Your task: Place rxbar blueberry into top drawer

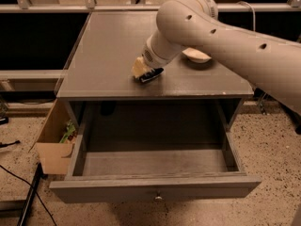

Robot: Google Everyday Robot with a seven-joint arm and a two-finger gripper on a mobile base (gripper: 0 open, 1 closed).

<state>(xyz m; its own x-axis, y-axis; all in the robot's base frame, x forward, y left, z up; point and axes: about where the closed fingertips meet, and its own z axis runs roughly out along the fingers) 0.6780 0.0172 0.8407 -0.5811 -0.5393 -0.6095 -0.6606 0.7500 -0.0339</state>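
The gripper (142,69) sits low on the table (103,55) near its front edge, against the rxbar blueberry (153,75), grip state indeterminable, above the pulled-out, empty top drawer (155,189).

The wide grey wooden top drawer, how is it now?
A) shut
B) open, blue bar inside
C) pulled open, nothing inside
C: the top drawer stands open and bare; the gripper is over the grey tabletop, by the flat navy-blue snack bar.
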